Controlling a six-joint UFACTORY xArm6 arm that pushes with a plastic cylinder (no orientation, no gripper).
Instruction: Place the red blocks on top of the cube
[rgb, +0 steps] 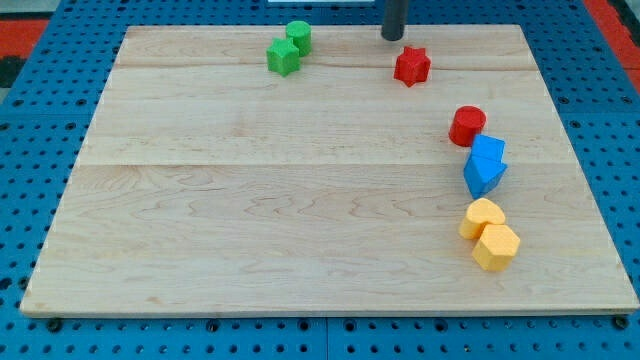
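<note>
A red star-shaped block (411, 66) lies near the view's top, right of centre. A red cylinder (466, 126) stands lower and to the right, touching the top of two blue blocks (486, 165) that are pressed together; their exact shapes are hard to tell. My tip (393, 37) is just above and slightly left of the red star, a small gap apart from it. The rod runs up out of the view's top edge.
A green cylinder (298, 36) and a green star-like block (283, 57) sit together at the top, left of centre. Two yellow blocks (489, 234) touch each other at the lower right, below the blue ones. The wooden board (250, 200) lies on a blue pegboard.
</note>
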